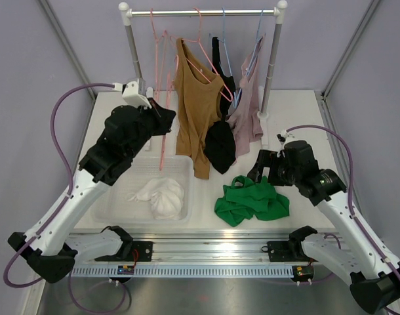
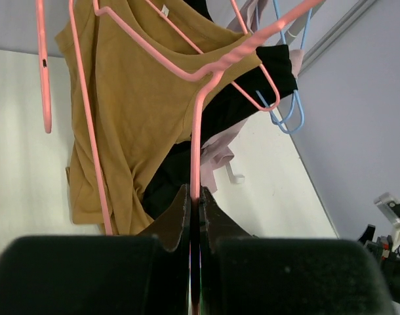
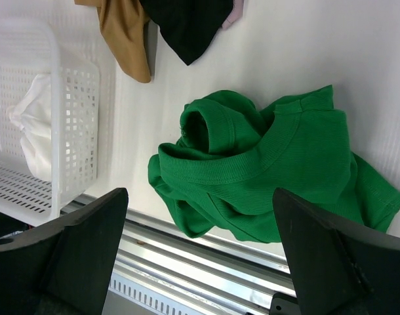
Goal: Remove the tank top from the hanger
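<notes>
Slippage tops the worries: the left fingers (image 2: 177,220) are clamped shut on a thin pink hanger wire (image 2: 195,144), which could twist in so narrow a pinch. Several hangers crowd the rack (image 1: 203,12), so a pull might drag neighbours along. The tan tank top (image 2: 141,111) hangs just beyond the fingers, not touching them; whether it rides this wire is unclear. The right fingers (image 3: 75,256) gape open above a green garment (image 3: 265,170) on the table (image 3: 357,59).
</notes>
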Controlling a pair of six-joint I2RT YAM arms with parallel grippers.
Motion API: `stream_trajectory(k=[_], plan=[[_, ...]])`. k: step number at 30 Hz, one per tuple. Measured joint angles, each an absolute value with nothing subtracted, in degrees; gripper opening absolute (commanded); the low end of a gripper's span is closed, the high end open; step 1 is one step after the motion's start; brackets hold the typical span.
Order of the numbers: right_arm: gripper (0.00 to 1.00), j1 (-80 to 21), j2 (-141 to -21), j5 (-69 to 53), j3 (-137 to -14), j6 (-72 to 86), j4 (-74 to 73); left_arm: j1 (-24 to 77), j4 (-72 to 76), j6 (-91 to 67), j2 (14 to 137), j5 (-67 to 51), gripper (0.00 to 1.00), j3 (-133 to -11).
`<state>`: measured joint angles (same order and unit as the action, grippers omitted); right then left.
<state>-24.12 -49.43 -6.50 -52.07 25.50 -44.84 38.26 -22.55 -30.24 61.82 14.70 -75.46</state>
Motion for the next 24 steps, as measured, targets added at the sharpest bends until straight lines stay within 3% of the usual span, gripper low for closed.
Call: stream_trajectory(k=[11, 24], plan=[[1.0, -24.12, -49.56, -7.62, -52.07, 25.47, -42.35, 22.55, -21.87, -38.09, 79.44, -3.18, 0.0, -95.37], [1.0, -24.12, -49.74, -9.32, -52.01, 25.06, -38.83, 14.87, -20.88, -41.54, 103.02, -9.17, 0.0, -119.28]])
